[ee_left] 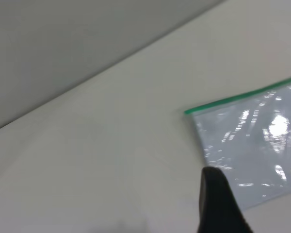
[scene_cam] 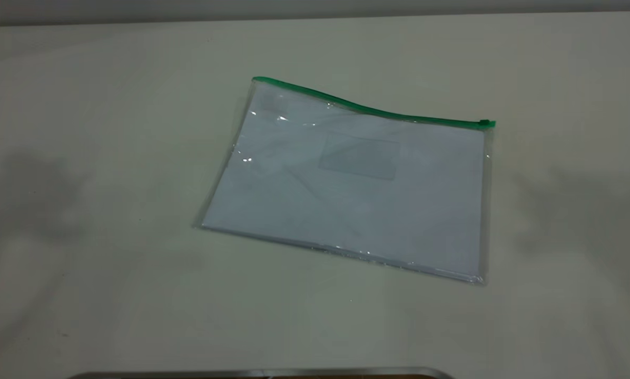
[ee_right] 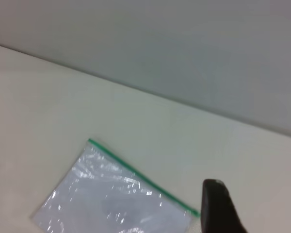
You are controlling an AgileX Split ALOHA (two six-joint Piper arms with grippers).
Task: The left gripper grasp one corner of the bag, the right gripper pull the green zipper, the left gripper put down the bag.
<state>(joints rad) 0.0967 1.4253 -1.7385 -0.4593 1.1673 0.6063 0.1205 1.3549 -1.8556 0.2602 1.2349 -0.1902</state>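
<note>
The bag (scene_cam: 346,181), clear plastic over white sheets, is laid flat mid-table (scene_cam: 83,158). A green strip is run along its far edge, ended by the green zipper (scene_cam: 486,123). Both grippers are seen spread, empty.

The bag (scene_cam: 346,184) lies flat on the table (scene_cam: 83,237), about mid-table. Its zip strip (scene_cam: 367,109) runs along the far edge, with the slider (scene_cam: 486,123) at the right end.

Clear bag (scene_cam: 346,184) flat, green zipper (scene_cam: 486,123) at corner
</note>
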